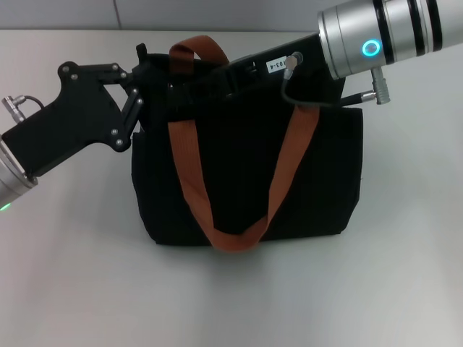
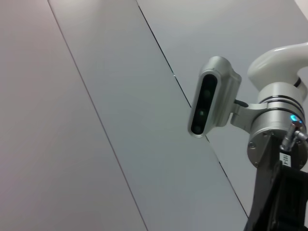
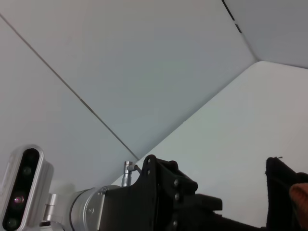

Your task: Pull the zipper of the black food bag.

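The black food bag [image 1: 311,173] stands upright on the white table, its orange-brown strap handles [image 1: 189,170] hanging down its front. My left gripper [image 1: 142,78] is at the bag's top left corner, against the fabric. My right gripper [image 1: 221,78] reaches in from the upper right and lies along the bag's top edge, black against black. The zipper pull is hidden. A corner of the bag [image 3: 279,185] also shows in the right wrist view, beside the left gripper's body [image 3: 163,192].
The white table [image 1: 72,282] spreads around the bag, with a grey wall [image 1: 217,13] behind it. The left wrist view shows the wall, the right wrist camera [image 2: 211,96] and the right arm's wrist [image 2: 274,130].
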`<control>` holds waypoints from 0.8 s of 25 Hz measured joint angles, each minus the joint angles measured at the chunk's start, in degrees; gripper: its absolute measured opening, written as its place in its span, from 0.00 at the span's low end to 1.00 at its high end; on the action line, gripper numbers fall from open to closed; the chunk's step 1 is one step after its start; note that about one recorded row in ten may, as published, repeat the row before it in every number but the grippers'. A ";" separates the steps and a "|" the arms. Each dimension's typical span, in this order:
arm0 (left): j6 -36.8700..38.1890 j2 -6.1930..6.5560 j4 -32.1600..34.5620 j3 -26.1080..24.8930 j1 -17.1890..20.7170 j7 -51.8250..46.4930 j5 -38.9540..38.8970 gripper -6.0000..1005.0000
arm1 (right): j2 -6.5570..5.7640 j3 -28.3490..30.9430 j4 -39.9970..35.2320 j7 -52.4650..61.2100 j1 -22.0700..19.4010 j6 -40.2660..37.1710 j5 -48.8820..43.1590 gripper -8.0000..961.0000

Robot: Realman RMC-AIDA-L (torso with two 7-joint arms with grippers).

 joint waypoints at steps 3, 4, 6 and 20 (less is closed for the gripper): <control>-0.15 0.00 -0.05 -0.02 -0.24 -0.61 -0.38 0.04 | 0.00 0.06 -0.07 -0.04 -0.02 0.02 0.07 0.24; -0.16 0.00 -0.06 -0.02 -0.32 -0.84 -0.51 0.04 | 0.00 0.08 -0.08 -0.04 -0.02 0.02 0.09 0.23; -0.18 0.00 -0.06 -0.02 -0.46 -1.20 -0.84 0.04 | 0.00 0.10 -0.08 -0.04 -0.03 0.02 0.18 0.23; -0.23 0.00 -0.06 0.47 -0.89 -1.81 -1.18 0.04 | 0.15 0.11 -0.21 0.00 -0.31 -1.38 2.18 0.20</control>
